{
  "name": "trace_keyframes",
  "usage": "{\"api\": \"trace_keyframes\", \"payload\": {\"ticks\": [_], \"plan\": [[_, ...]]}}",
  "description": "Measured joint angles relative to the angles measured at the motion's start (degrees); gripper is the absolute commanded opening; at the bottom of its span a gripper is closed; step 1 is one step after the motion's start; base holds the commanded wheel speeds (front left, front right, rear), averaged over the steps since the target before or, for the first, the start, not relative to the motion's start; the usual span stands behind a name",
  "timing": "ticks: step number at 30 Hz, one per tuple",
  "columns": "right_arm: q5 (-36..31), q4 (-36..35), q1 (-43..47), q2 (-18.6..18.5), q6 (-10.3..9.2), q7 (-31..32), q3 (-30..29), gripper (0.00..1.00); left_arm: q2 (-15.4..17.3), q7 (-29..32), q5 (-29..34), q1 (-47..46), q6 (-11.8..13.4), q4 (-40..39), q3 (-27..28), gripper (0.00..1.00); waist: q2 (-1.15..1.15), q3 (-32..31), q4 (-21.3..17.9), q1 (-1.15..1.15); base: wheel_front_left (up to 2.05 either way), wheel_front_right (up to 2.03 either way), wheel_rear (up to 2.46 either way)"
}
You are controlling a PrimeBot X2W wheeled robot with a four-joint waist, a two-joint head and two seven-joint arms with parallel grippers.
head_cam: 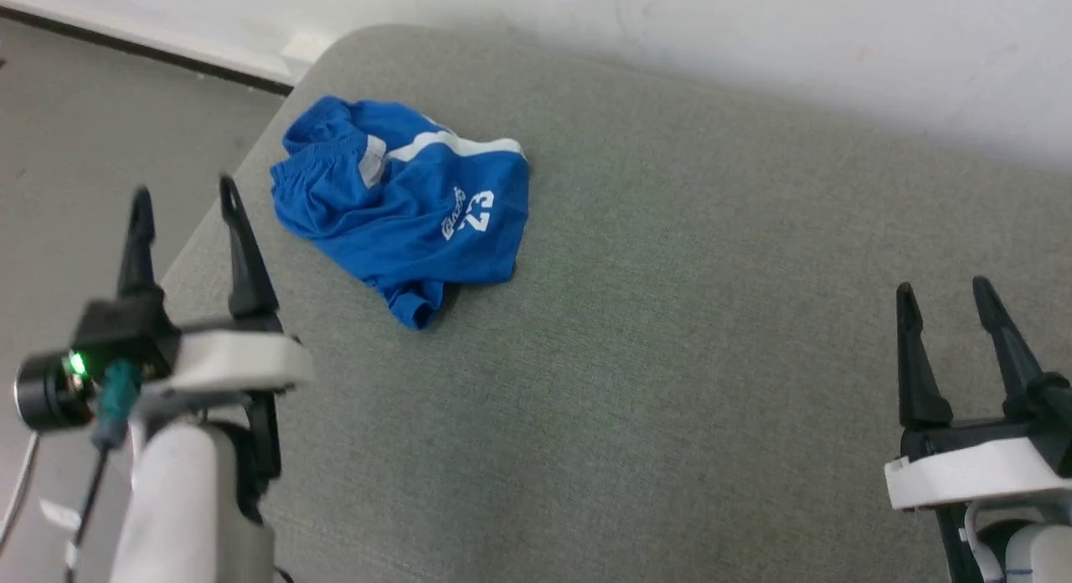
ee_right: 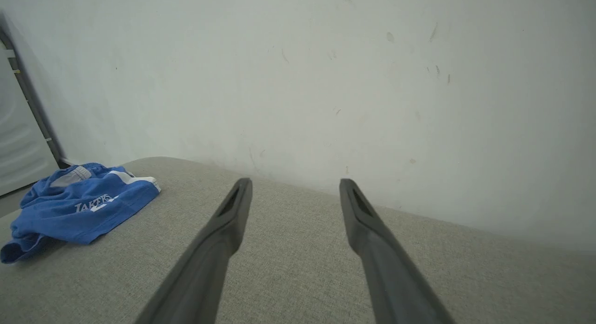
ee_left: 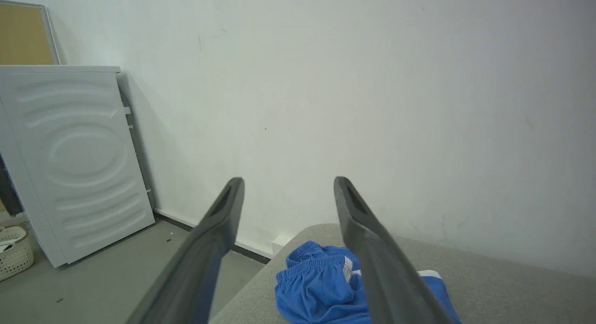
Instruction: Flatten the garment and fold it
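Observation:
The garment [head_cam: 402,202], royal blue shorts with white stripes and a white "23" print, lies crumpled near the far left corner of the grey table [head_cam: 670,357]. In the left wrist view the garment [ee_left: 316,286] sits just beyond my fingers, its gathered waistband facing me. In the right wrist view the garment [ee_right: 79,205] lies far to the left. My left gripper [head_cam: 184,210] hovers open at the table's left edge, left of the shorts. Well away from the shorts, at the lower right, my right gripper [head_cam: 942,294] stands open over the table. Neither holds anything.
A white wall [head_cam: 754,30] runs along the table's far side. Grey floor [head_cam: 75,147] lies to the left. A white appliance panel [ee_left: 70,161] leans by the wall, with a woven basket [ee_left: 14,252] beside it.

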Motion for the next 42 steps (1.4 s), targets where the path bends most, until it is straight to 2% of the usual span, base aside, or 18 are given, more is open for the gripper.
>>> {"api": "trace_keyframes", "payload": {"ticks": [7,11,16,21,29,35,38,39,42], "plan": [[-1.88,-2.57,-2.32,0.03,0.00,-0.71,-0.81,1.00,3.92,-0.09,-2.94,-13.10,-7.28,13.39,-0.05,1.00,0.00,4.81,-0.39,0.00,0.00,0.00,0.00],[-2.50,-3.74,-4.50,-0.03,0.00,-1.18,-1.54,1.00,6.46,6.04,-4.67,-22.43,-11.85,22.63,-1.42,1.00,0.00,8.09,-0.84,0.01,0.00,0.00,0.00],[-2.92,-4.72,-6.92,-0.31,0.00,-1.75,-1.34,1.00,10.10,16.37,-6.79,-32.90,-15.03,32.33,-3.56,1.00,0.00,12.26,-1.87,0.01,0.00,0.00,0.00],[-2.98,-5.94,-8.73,-0.64,0.00,-2.53,-0.99,1.00,12.33,28.18,-10.47,-39.75,-16.13,40.20,-6.98,1.00,0.00,16.21,-3.48,0.01,0.00,0.00,0.00],[-2.98,-7.46,-11.56,-1.22,0.00,-3.33,-1.08,1.00,16.73,44.55,-18.90,-45.26,-16.64,46.03,-17.03,1.00,0.00,22.06,-6.31,0.00,0.00,0.00,0.00],[-2.99,-7.50,-12.55,-1.19,0.00,-4.09,-0.69,1.00,20.50,53.13,-23.87,-48.16,-17.05,48.32,-23.60,1.00,0.00,25.58,-7.91,-0.01,0.00,0.00,0.00],[-2.98,-7.32,-12.60,-1.14,-0.01,-4.38,-0.58,1.00,22.23,54.17,-25.94,-49.64,-17.16,49.02,-25.82,1.00,0.00,26.61,-8.49,-0.02,0.00,0.00,0.00],[-2.98,-7.20,-12.61,-1.10,0.00,-4.52,-0.47,1.00,22.61,54.23,-26.44,-49.91,-17.17,49.23,-26.43,0.02,0.00,26.66,-8.63,-0.01,0.00,0.00,0.00],[-2.98,-6.83,-12.56,-0.91,0.00,-4.54,-0.46,1.00,23.50,52.41,-26.92,-50.08,-17.51,49.11,-28.66,0.00,0.00,25.96,-8.85,-0.01,0.00,0.00,0.00]]}}
